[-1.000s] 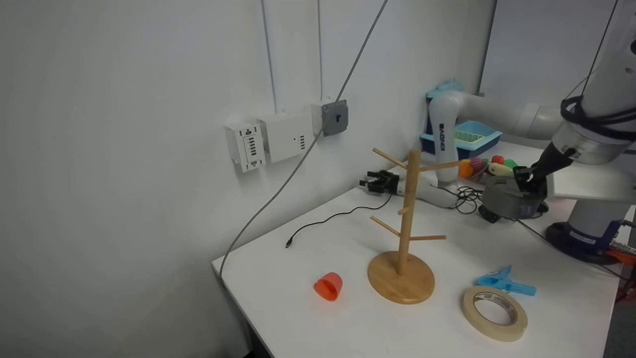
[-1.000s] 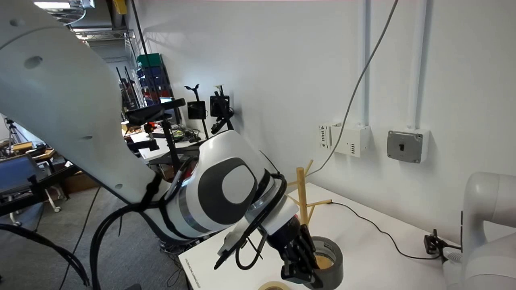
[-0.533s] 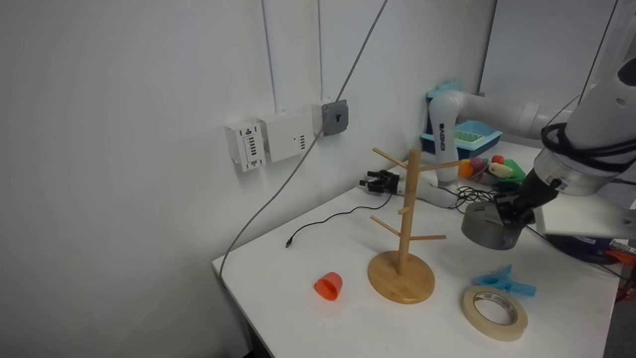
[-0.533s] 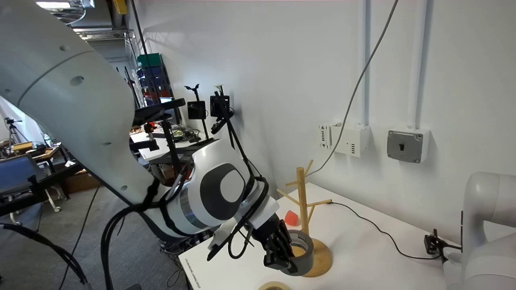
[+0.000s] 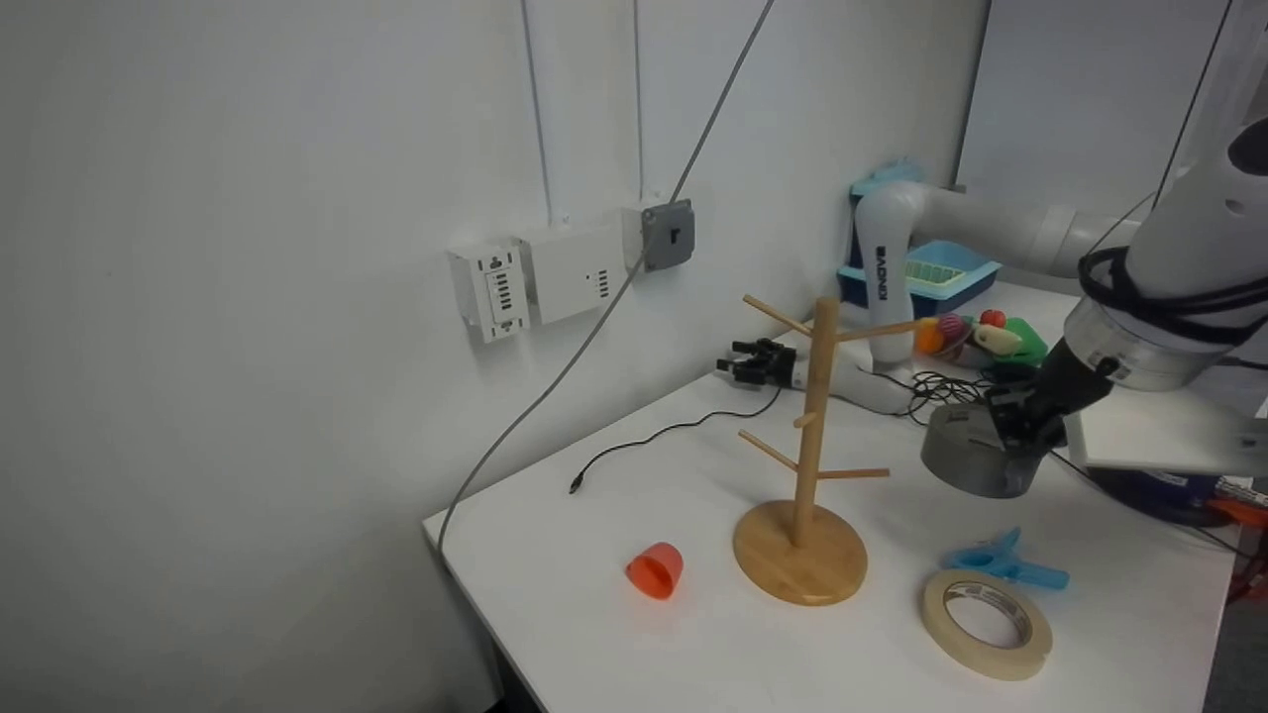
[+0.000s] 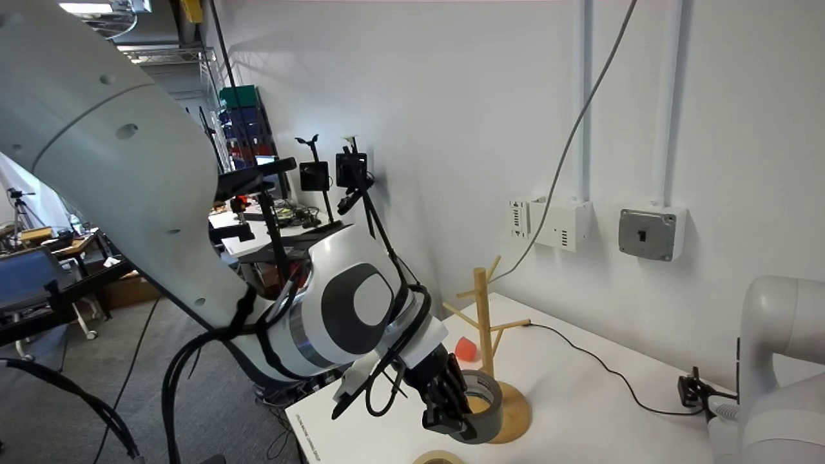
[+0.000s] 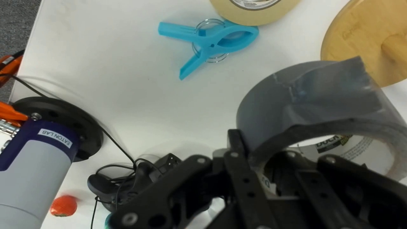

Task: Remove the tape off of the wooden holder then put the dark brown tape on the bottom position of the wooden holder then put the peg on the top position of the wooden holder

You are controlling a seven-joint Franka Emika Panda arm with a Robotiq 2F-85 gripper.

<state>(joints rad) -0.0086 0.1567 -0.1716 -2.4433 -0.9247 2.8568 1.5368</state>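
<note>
My gripper [image 5: 1010, 421] is shut on the wall of the dark brown tape [image 5: 963, 454]. In the wrist view one finger is outside the roll [image 7: 305, 95] and one is inside its hole. The roll is above the table, apart from the wooden holder [image 5: 814, 426], which stands upright with bare arms; in an exterior view the roll overlaps the holder's base [image 6: 517, 415]. The cream-beige tape [image 5: 1001, 665] lies flat on the table. The light blue peg [image 5: 1003, 562] lies against it, also in the wrist view [image 7: 219, 39]; an exterior view does not show the peg.
An orange cup [image 5: 654, 571] lies left of the holder. A second white arm [image 5: 887, 267] with a black gripper [image 5: 761, 362] rests by the wall. A black cable [image 5: 654, 433], toy fruit [image 5: 996, 340] and a black controller [image 7: 136, 181] are on the table.
Over the past second my gripper and the dark roll have moved closer to the holder, bringing the orange cup into sight in an exterior view. In the last half second they barely moved.
</note>
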